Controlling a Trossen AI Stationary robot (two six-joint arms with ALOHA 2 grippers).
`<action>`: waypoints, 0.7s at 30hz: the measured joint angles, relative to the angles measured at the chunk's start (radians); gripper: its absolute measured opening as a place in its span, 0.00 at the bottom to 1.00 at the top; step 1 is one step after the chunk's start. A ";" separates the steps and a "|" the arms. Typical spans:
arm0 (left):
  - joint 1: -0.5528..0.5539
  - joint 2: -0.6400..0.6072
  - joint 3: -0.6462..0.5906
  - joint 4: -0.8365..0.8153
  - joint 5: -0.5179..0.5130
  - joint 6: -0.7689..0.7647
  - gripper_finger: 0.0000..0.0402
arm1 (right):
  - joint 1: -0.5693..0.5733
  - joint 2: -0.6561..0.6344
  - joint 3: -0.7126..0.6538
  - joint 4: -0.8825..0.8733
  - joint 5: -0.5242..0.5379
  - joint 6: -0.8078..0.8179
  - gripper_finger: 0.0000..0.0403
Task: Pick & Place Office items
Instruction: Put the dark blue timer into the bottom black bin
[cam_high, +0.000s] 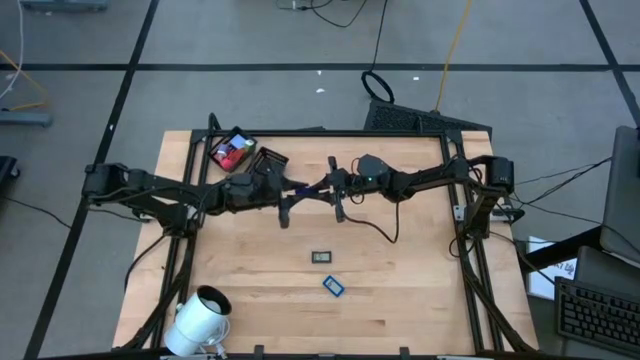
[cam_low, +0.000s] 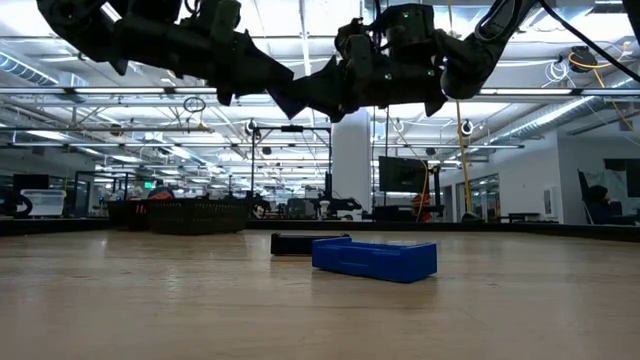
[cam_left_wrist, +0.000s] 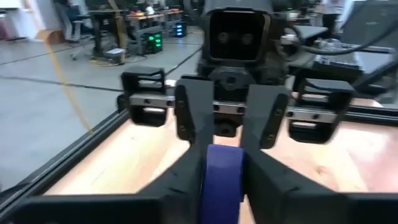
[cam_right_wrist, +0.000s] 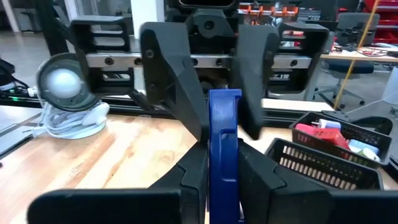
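Tray, far left corner: we count red and blue items already inside. Left gripper and right gripper meet mid-air over the table, both clenched on one blue flat item, apparently a handover. Dark item and blue item lie unpicked near the front.

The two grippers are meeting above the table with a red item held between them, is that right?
Not red: the item is blue, as the right wrist view shows. The left gripper and right gripper do meet above the table, holding it.
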 joint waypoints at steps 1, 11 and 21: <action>0.000 -0.001 0.000 0.000 0.014 0.003 0.21 | 0.000 0.000 0.000 0.001 -0.006 0.000 0.12; 0.008 -0.113 -0.001 -0.071 0.015 0.055 0.16 | -0.002 -0.003 0.004 0.012 0.009 0.092 0.29; 0.010 -0.361 0.000 -0.431 -0.322 0.015 0.16 | -0.015 -0.018 -0.001 -0.038 0.005 0.120 0.59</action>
